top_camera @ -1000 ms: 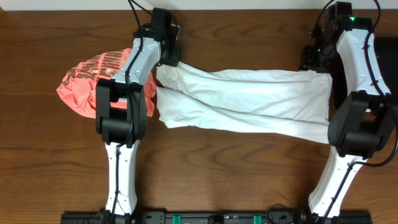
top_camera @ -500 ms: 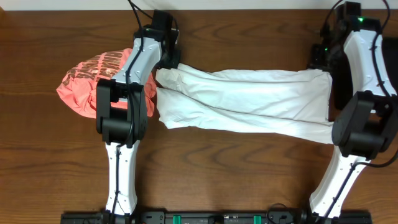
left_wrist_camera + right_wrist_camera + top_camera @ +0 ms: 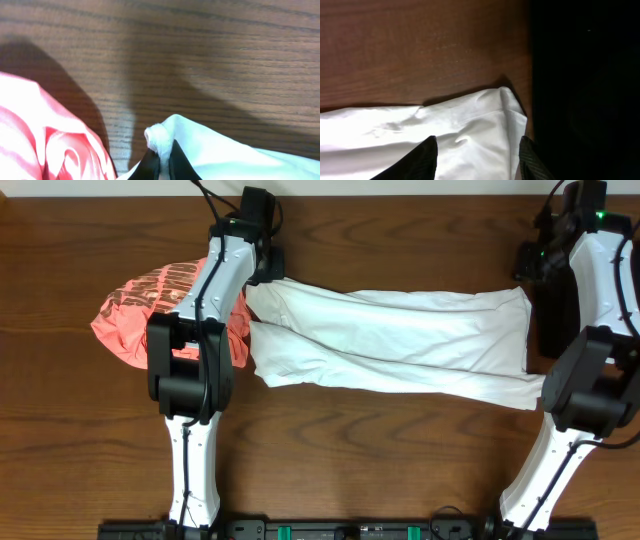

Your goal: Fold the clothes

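Note:
The white T-shirt lies stretched left to right across the middle of the table. My left gripper is at its far left corner, shut on a bunched fold of white fabric. The coral-pink shirt with pale lettering lies crumpled just left of that, partly under the left arm, and shows in the left wrist view as pink folds. My right gripper hovers at the white shirt's far right corner. Its fingers stand apart over the cloth, open, gripping nothing.
A black garment lies at the right edge of the table, right beside the white shirt's end, and fills the right side of the right wrist view. Bare wood runs in front of the shirts.
The left gripper has closed on the white shirt's far left corner. The right arm has shifted right and toward the back, still over the shirt's end.

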You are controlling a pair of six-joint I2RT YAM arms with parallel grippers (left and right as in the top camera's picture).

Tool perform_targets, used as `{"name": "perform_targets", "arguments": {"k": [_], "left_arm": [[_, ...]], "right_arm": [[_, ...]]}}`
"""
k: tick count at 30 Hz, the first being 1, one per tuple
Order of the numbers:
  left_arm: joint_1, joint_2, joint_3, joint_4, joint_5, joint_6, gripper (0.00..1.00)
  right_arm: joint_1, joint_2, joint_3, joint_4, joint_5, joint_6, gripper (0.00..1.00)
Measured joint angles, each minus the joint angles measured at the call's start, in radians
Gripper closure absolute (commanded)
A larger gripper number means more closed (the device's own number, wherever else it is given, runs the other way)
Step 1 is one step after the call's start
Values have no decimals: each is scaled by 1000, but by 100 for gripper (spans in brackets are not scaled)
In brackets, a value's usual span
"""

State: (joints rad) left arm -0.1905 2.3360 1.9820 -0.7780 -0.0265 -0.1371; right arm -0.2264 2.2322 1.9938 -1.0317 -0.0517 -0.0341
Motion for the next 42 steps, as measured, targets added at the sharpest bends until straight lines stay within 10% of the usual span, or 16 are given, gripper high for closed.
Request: {"name": "perform_targets", "arguments": {"k": [17,27,42], "left_arm": [[1,0,0,-11,-5,-55,94],[1,0,0,-11,-7,-108,94],[6,-27,0,-58,-7,-111,94]], "right_arm": [[0,153,-12,37,0,-8,58],[0,153,-12,36,0,-22,99],[-1,153,47,-105,-9,-22,99]]}}
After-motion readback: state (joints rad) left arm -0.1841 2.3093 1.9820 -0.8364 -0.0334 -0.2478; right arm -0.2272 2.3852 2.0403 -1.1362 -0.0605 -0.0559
